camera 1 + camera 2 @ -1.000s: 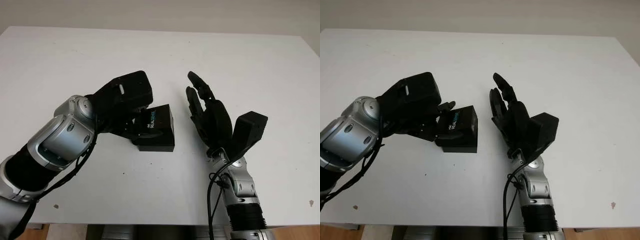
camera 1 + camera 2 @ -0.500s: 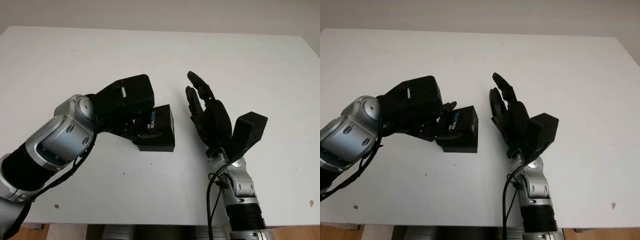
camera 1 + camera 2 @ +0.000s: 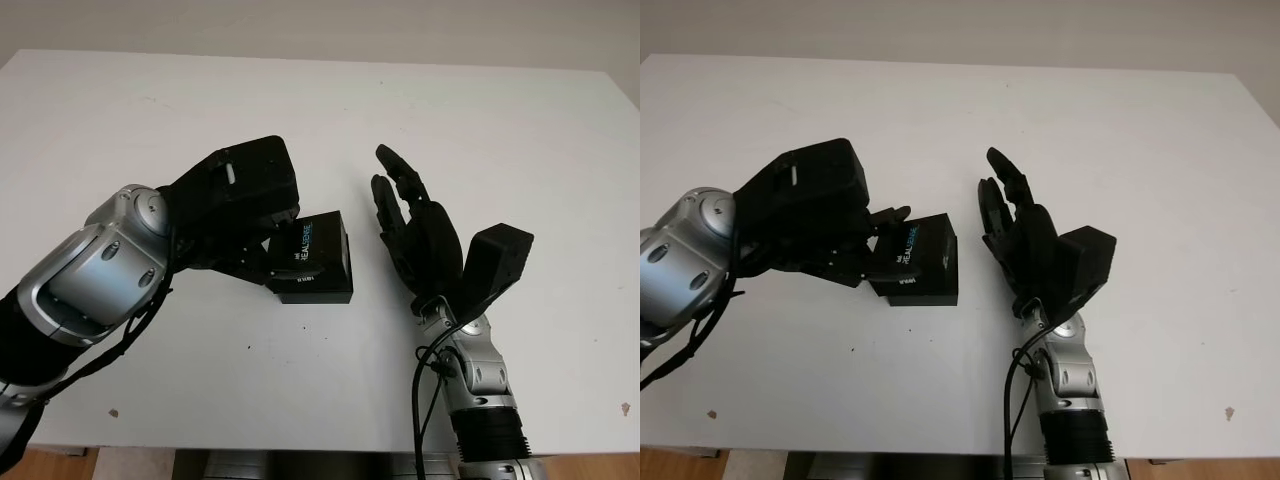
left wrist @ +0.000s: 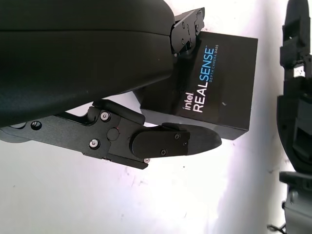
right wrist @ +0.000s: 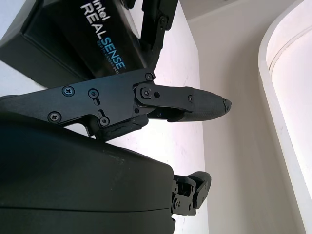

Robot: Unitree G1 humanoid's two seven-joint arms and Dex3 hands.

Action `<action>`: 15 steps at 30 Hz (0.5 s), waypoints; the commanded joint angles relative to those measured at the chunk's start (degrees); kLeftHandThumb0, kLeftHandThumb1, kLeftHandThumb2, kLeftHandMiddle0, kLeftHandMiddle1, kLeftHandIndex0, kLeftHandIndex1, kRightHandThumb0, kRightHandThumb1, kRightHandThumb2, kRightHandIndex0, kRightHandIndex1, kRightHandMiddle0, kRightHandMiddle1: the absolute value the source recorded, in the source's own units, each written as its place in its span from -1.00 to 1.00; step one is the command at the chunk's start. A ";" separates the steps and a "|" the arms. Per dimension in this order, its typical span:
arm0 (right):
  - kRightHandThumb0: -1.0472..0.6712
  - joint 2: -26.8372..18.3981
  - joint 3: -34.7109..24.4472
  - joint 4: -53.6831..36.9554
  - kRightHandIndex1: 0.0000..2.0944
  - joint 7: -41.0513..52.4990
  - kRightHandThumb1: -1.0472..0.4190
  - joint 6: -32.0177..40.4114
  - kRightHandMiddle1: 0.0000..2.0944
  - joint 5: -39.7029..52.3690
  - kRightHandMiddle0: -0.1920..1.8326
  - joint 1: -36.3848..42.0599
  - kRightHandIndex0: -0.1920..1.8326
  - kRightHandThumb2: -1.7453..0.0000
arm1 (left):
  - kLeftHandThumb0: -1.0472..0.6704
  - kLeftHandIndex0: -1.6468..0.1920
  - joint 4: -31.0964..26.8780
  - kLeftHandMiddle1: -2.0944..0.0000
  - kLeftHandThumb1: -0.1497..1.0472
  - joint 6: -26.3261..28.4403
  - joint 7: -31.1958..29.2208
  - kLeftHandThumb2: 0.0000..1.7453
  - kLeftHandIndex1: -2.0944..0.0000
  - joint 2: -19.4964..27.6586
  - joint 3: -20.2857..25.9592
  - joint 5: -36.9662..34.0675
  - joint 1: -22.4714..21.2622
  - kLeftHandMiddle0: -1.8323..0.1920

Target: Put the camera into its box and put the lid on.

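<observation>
A black box (image 3: 314, 256) printed "Intel RealSense", lid closed, sits at the middle of the white table (image 3: 140, 100). My left hand (image 3: 283, 247) is on the box's left side, opening around it. One finger (image 4: 170, 141) runs along its near side and another (image 4: 187, 29) along its far side. The box (image 4: 217, 87) looks slightly tilted. My right hand (image 3: 404, 203) stands upright and open just right of the box, palm toward it, with a gap between. Its finger (image 5: 195, 105) points past the box (image 5: 83, 34).
The table's front edge (image 3: 300, 448) runs just below both forearms. A pale wall (image 3: 320, 25) stands behind the far edge. Bare tabletop lies behind and to the right of the hands.
My left arm has risen and shifted a little to the left, and the box has slid barely to the right and tipped with it. The right hand has stayed put.
</observation>
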 commanded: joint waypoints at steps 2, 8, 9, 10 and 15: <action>-0.48 0.06 0.25 -0.25 -0.95 0.12 -1.00 0.12 -0.51 -0.18 -0.91 -0.03 -0.79 0.51 | -0.48 1.00 -4.96 1.00 1.00 0.47 -3.00 -0.54 1.00 -3.26 -1.59 -5.21 -0.03 1.00; -0.48 0.17 0.30 -0.25 -0.95 0.06 -1.00 0.35 -0.51 -0.16 -0.91 -0.16 -0.79 0.51 | -0.47 1.00 -5.46 1.00 1.00 2.43 -1.50 -0.56 1.00 -3.75 -0.68 -7.55 -1.08 1.00; -0.48 0.15 0.33 -0.25 -0.95 0.07 -1.00 0.32 -0.50 -0.20 -0.91 -0.16 -0.79 0.51 | -0.47 1.00 -5.42 1.00 1.00 2.39 -1.29 -0.57 1.00 -3.79 -0.61 -7.72 -1.10 1.00; -0.48 0.11 0.33 -0.21 -0.95 0.18 -1.00 0.28 -0.50 -0.14 -0.91 -0.16 -0.79 0.51 | -0.47 1.00 -5.28 1.00 1.00 1.96 -1.11 -0.57 1.00 -3.79 -0.39 -7.83 -1.02 1.00; -0.49 0.02 0.16 -0.03 -0.95 0.62 -1.00 0.32 -0.42 0.23 -0.94 -0.15 -0.79 0.52 | -0.50 1.00 -4.04 1.00 1.00 0.97 -0.96 -0.55 1.00 -3.42 -0.14 -7.96 -1.70 1.00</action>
